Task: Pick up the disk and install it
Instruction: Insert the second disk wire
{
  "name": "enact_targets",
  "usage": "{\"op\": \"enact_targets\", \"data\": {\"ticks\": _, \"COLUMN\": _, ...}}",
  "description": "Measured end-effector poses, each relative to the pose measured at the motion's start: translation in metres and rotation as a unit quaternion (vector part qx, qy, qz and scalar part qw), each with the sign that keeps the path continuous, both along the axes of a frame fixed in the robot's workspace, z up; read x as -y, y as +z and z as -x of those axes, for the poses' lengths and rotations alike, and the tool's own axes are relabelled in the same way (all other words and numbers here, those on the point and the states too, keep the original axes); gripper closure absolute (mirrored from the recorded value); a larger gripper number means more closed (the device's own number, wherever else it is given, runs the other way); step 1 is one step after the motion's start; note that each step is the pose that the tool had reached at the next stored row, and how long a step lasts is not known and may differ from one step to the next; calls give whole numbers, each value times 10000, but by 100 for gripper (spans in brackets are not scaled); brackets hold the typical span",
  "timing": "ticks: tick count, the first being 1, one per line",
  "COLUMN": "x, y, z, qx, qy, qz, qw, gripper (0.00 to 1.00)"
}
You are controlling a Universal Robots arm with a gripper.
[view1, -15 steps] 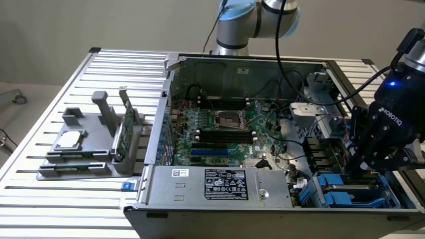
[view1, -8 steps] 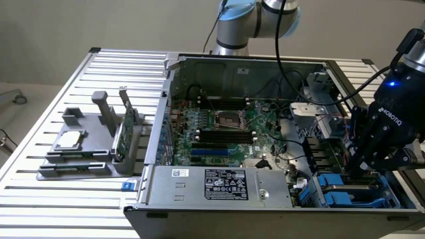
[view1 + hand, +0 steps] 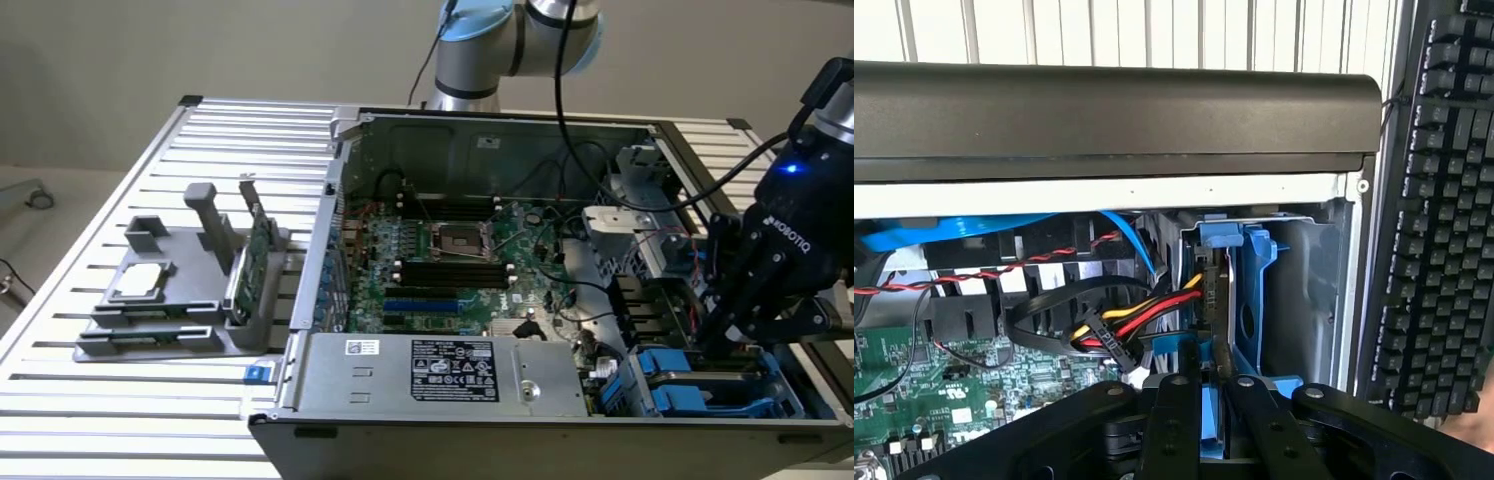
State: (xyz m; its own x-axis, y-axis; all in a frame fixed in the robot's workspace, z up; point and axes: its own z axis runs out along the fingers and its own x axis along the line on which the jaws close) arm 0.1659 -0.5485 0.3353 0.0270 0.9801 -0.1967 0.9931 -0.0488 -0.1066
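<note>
On the exterior view's left, a grey holder (image 3: 174,300) keeps 1 green card (image 3: 250,265) and 1 chip (image 3: 142,282); the open case (image 3: 534,400) sits centre. At right the gripper (image 3: 742,325) clasps the disk (image 3: 1220,300) (blue-framed), already lowered into its bay, seemingly almost seated. The wrist view adds a keyboard (image 3: 1444,220) and coloured cables (image 3: 1144,318).

Materials and finishes noted at the open computer case

Ribbed, satin-bright metal was seen on the table (image 3: 80,390); bare grey sheet metal on the case (image 3: 400,400); glossy blue plastic on the disk (image 3: 1254,290) carrier; matt black plastic on the gripper (image 3: 1204,440) and keyboard (image 3: 1444,200); glossy green board on the motherboard (image 3: 441,270); matt grey plastic on the parts holder (image 3: 174,320).
</note>
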Motion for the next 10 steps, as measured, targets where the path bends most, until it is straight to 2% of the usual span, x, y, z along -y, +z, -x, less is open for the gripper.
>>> {"op": "enact_targets", "data": {"ticks": 10, "x": 26, "y": -1, "z": -3, "qx": 1, "qy": 1, "qz": -1, "qw": 10000, "gripper": 84}}
